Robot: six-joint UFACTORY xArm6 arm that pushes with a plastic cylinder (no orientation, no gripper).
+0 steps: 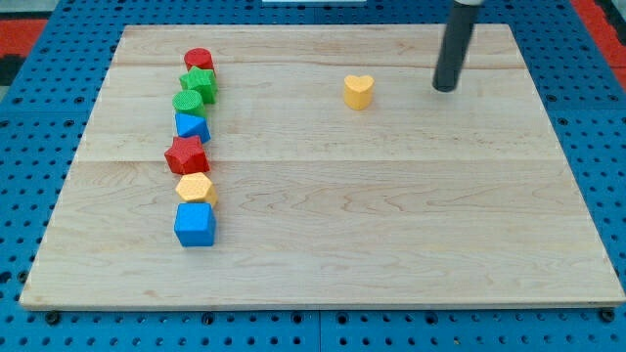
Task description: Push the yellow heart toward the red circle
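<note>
The yellow heart (359,91) lies on the wooden board (391,225) toward the view's top, right of the middle. The red circle (199,61) sits at the top of a column of blocks near the view's left. My tip (446,88) rests on the board to the right of the yellow heart, with a clear gap between them. The heart stands well apart from the red circle, to its right and slightly lower.
Below the red circle the column holds a green star (201,82), a green round block (188,101), a blue block (193,125), a red star (186,154), a yellow hexagon (196,187) and a blue cube (195,224). Blue pegboard surrounds the board.
</note>
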